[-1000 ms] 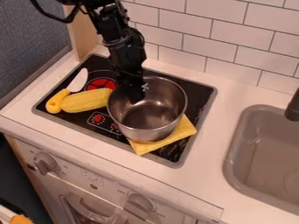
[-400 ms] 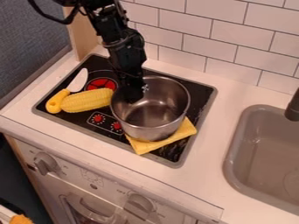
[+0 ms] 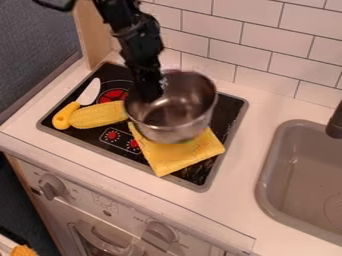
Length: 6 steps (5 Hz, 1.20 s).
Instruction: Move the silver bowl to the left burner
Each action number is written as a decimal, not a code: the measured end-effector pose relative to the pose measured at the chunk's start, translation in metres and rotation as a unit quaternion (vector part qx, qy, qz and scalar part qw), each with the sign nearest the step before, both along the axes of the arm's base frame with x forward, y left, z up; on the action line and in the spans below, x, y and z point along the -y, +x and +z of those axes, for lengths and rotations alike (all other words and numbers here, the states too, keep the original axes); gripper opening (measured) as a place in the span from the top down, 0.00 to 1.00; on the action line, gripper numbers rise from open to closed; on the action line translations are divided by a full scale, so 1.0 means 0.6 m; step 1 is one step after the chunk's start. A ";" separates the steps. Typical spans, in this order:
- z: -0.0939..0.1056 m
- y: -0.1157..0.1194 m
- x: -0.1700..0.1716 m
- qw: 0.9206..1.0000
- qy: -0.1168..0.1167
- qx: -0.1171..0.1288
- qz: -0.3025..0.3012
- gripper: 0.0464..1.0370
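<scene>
Black stovetop (image 3: 230, 111), silver bowl (image 3: 175, 128) over yellow cloth (image 3: 179, 157), fingers (image 3: 152, 91) clamped on its rim, one dipping inside

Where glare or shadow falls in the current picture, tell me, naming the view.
Camera view: soft highlights on the inner wall of the silver bowl; pale, mottled reflections on the glossy black cooktop; deep shadow to the left of the oven front.

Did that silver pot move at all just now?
Yes. The silver pot has shifted toward the tiled wall at the back, and more of the yellow cloth now shows in front of it.
</scene>
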<state>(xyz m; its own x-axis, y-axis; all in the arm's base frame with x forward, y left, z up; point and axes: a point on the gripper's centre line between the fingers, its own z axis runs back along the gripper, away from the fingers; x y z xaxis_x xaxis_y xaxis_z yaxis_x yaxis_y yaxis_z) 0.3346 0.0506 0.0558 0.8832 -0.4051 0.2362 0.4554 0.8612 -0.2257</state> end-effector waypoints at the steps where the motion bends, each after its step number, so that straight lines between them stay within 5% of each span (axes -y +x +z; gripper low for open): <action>1: 0.050 0.023 -0.024 0.999 0.010 0.033 0.027 0.97; 3: 0.096 0.069 -0.080 0.996 0.022 0.064 0.054 0.97; 4: 0.092 0.083 -0.118 0.995 0.026 0.066 0.077 0.97; 6: 0.042 0.085 -0.168 0.993 0.036 0.028 0.112 0.97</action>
<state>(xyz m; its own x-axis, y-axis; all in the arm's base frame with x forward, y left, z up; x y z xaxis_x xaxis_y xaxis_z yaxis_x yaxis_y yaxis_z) 0.3854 0.1512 0.0808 0.9396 -0.2170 0.2648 0.2601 0.9553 -0.1402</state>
